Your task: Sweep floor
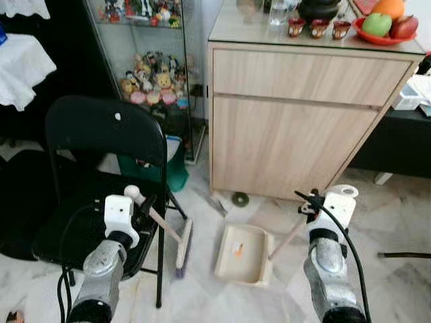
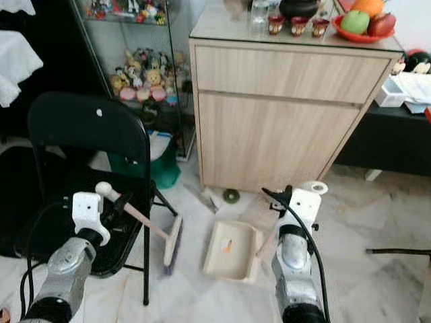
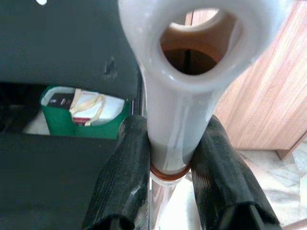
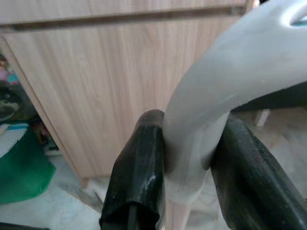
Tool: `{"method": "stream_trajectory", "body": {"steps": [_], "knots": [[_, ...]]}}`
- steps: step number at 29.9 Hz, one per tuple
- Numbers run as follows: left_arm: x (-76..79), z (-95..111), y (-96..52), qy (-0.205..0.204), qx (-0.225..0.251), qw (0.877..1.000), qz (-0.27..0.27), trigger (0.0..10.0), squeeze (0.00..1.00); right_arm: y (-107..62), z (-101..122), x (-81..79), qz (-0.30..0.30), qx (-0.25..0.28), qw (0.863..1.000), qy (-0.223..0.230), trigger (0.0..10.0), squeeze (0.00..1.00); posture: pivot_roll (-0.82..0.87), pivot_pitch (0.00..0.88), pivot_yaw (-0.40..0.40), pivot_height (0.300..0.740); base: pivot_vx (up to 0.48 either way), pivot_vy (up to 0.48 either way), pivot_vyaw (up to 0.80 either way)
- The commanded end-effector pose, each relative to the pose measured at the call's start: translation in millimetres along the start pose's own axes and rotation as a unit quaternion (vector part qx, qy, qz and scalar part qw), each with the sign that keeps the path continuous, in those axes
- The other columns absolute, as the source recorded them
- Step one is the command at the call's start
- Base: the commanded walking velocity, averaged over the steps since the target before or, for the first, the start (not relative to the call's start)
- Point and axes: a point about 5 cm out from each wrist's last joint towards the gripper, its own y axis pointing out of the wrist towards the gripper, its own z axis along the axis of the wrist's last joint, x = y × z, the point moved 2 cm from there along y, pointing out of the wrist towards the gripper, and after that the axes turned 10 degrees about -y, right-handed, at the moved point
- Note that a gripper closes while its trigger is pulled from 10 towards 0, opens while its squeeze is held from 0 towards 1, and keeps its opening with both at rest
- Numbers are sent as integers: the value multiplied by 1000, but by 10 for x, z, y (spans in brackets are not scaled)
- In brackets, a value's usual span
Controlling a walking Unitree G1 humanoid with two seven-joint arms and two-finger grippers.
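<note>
My left gripper [image 3: 172, 163] is shut on the cream handle of a small broom [image 1: 161, 225], whose brush head [image 1: 183, 249] rests on the marble floor beside the chair. A beige dustpan [image 1: 242, 254] lies on the floor in front of the cabinet with a small orange scrap [image 1: 238, 249] inside it. My right gripper [image 4: 192, 158] is shut on the dustpan's long cream handle [image 1: 286, 239], which slants up from the pan's right rim. A dark round bit [image 1: 240, 198] lies on the floor by the cabinet's foot.
A black folding chair [image 1: 101, 182] stands at my left, close to the broom. A wooden cabinet [image 1: 296, 114] with fruit and cups on top stands ahead. A glass display case [image 1: 151, 60] with figurines and a green bin [image 1: 176, 168] are behind the chair.
</note>
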Motion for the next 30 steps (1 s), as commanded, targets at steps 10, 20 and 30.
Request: {"method": "stream_trajectory", "body": {"steps": [10, 20, 30], "knots": [[40, 165, 23, 13, 31, 999, -13, 10000, 0, -43, 334, -23, 11, 70, 997, -4, 10000, 0, -55, 107, 8, 740, 0, 0, 0], [84, 164, -29, 23, 32, 999, -25, 10000, 0, -114, 263, 37, 1, 72, 997, -9, 10000, 0, -45, 73, 15, 740, 0, 0, 0], [89, 273, -212, 27, 50, 998, -28, 10000, 0, -315, 237, 200, -24, 61, 998, -15, 10000, 0, -42, 54, 22, 740, 0, 0, 0]]}}
